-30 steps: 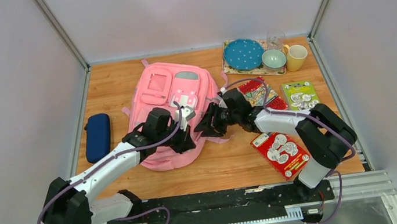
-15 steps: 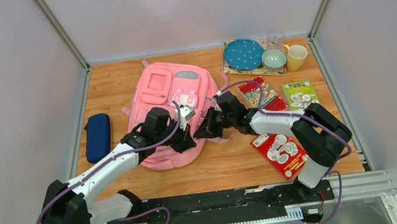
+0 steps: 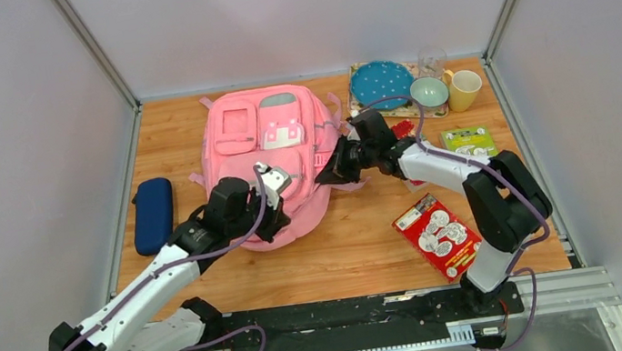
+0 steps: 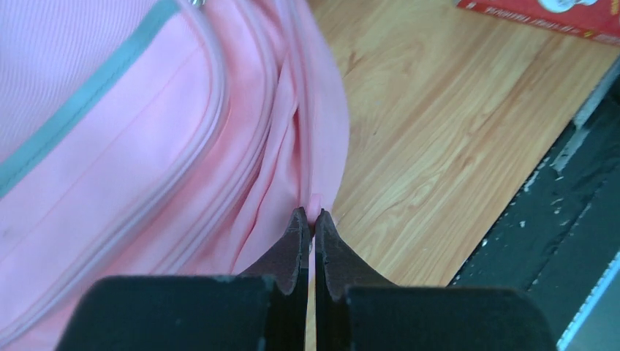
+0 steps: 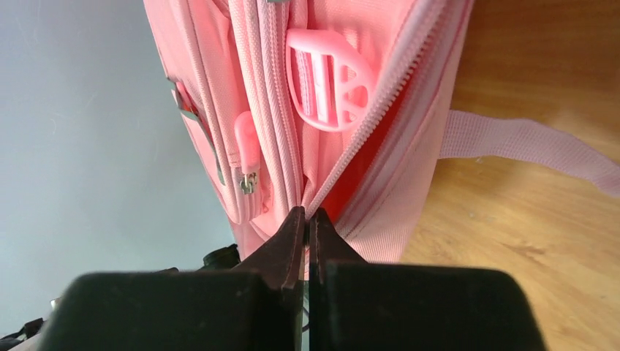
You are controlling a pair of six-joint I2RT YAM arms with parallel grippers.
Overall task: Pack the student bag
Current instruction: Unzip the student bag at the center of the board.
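Pale wood-grain worktop (image 3: pixel 364 251) boxed in by plain grey walls. At 9 o'clock lies a smooth navy zip case (image 3: pixel 153 215). The student bag (image 3: pixel 271 144), soft pink fabric, lies flat from centre toward 12 o'clock. The left fingers (image 4: pixel 296 245) pinch a pink tab at its 6 o'clock edge. The right fingers (image 5: pixel 289 238) are closed, tips at its zip on the 3 o'clock side. A glossy red booklet (image 3: pixel 437 236) lies at 4 o'clock and a dotted blue plate (image 3: pixel 380 85) at 1 o'clock.

The student bag (image 3: pixel 271 149), pink with front pockets and a grey-white patch, lies flat, front up. My left gripper (image 4: pixel 311 219) pinches a pink tab at its near edge. Its side zip parts right at my right gripper (image 5: pixel 307 216), whose tips are closed.
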